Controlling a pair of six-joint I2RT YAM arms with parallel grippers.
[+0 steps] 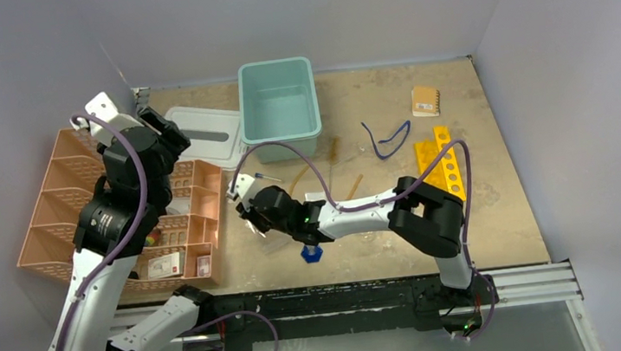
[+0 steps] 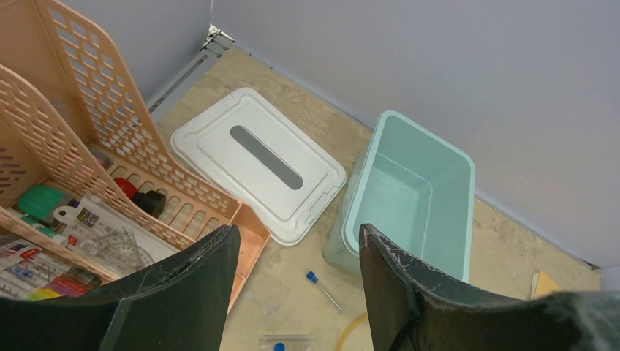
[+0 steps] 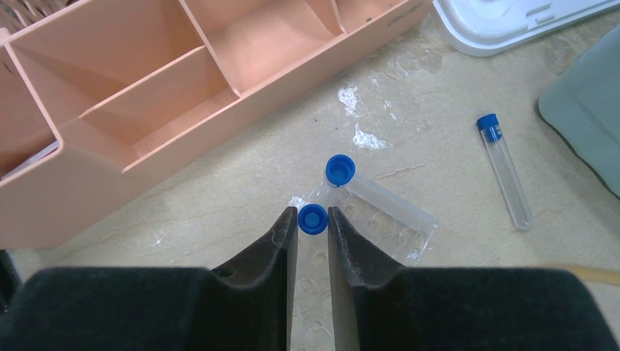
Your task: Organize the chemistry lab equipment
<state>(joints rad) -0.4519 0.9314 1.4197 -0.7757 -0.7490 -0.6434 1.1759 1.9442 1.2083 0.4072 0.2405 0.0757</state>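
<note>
My right gripper (image 3: 313,213) is shut on a blue-capped tube (image 3: 313,219), seen end-on between the fingertips, low over a clear plastic packet (image 3: 398,223). A second blue-capped tube (image 3: 365,189) lies on that packet, and a third (image 3: 504,172) lies loose on the table to the right. In the top view the right gripper (image 1: 245,208) is beside the trays. My left gripper (image 2: 296,234) is open and empty, raised over the trays (image 1: 165,131). Blue-framed glasses (image 1: 388,138), amber tubing (image 1: 299,178) and a blue-based cylinder (image 1: 311,252) lie on the table.
Peach organizer trays (image 1: 50,212) fill the left side. A teal bin (image 1: 282,135) and its white lid (image 1: 203,134) sit at the back. A yellow rack (image 1: 443,161) and a brown notebook (image 1: 425,101) lie at the right.
</note>
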